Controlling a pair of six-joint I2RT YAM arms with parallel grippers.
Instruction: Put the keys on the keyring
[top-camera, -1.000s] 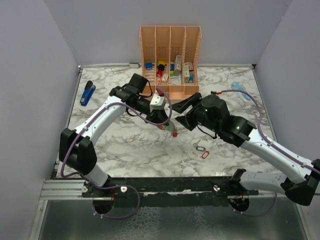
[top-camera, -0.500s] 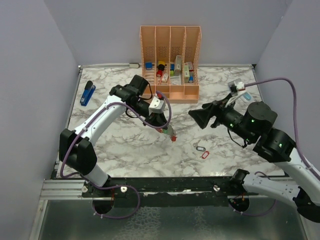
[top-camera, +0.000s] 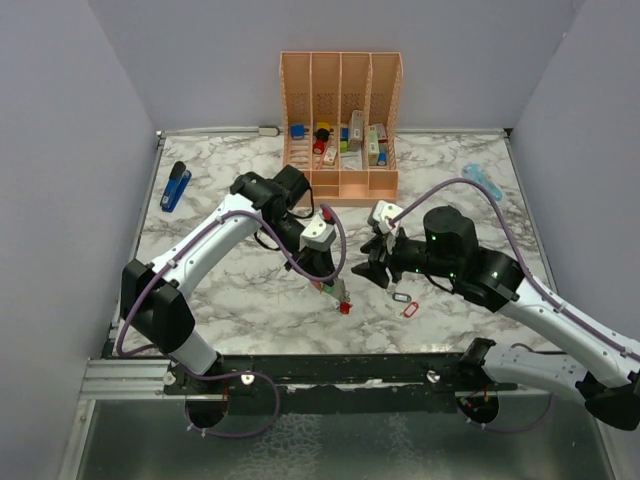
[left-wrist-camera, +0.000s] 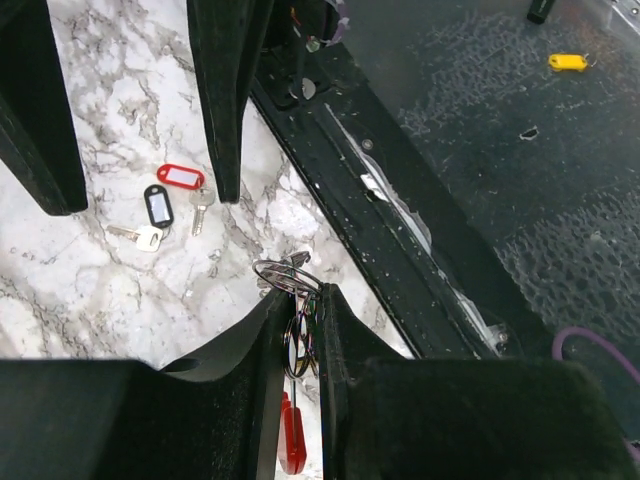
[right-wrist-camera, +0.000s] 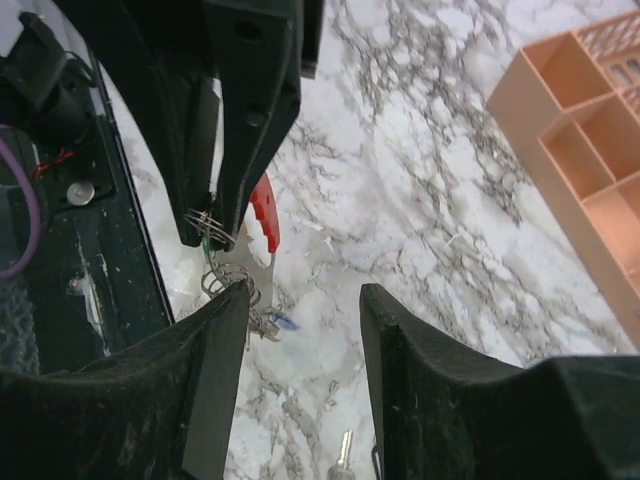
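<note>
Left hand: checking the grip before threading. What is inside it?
The left hand clamps the keyring: a red strip shows in the gap, wire rings bunch beyond it. The fingers cover everything else in there.

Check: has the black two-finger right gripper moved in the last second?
Yes. The right gripper came toward the near edge, away from the peach slotted organizer.

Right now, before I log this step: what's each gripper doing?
Left gripper: closed, holding the keyring.
Right gripper: open, holding nothing.
</note>
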